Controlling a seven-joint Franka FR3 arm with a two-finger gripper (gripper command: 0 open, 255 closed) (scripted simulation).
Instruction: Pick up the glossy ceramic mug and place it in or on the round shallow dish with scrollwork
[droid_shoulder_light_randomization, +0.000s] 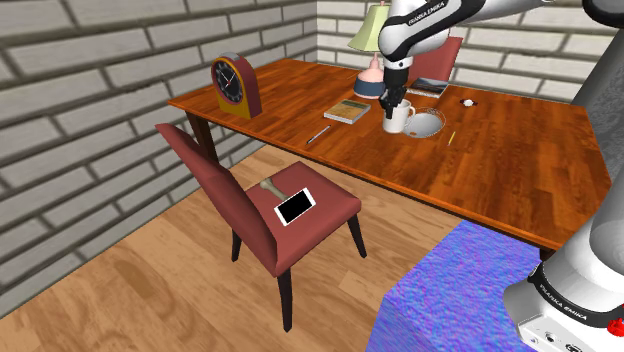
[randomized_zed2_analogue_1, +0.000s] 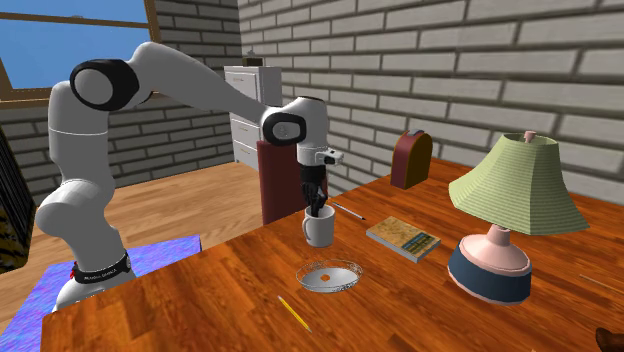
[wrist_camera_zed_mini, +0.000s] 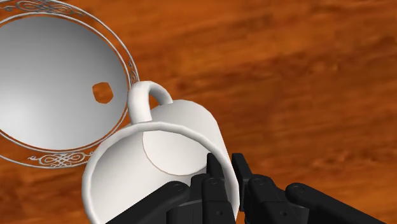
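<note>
A glossy white mug (wrist_camera_zed_mini: 159, 159) with a loop handle is on the wooden table (droid_shoulder_light_randomization: 500, 150), right beside a round shallow grey dish (wrist_camera_zed_mini: 57, 63) with scrollwork on its rim. My gripper (wrist_camera_zed_mini: 226, 162) is shut on the mug's wall, one finger inside the rim and one outside. In the shoulder view the gripper (droid_shoulder_light_randomization: 392, 100) comes straight down onto the mug (droid_shoulder_light_randomization: 397, 118), and the dish (droid_shoulder_light_randomization: 428, 123) lies just to that view's right. In the second exterior view the mug (randomized_zed2_analogue_1: 319, 229) sits behind the dish (randomized_zed2_analogue_1: 330, 275), under the gripper (randomized_zed2_analogue_1: 316, 205). Whether the mug's base touches the table I cannot tell.
A green-shaded lamp (randomized_zed2_analogue_1: 510, 220), a book (randomized_zed2_analogue_1: 403, 238), a mantel clock (droid_shoulder_light_randomization: 236, 85), a pen (droid_shoulder_light_randomization: 318, 134) and a yellow pencil (randomized_zed2_analogue_1: 293, 313) share the table. A red chair (droid_shoulder_light_randomization: 260, 210) with a phone (droid_shoulder_light_randomization: 295, 207) on its seat stands at the table's edge.
</note>
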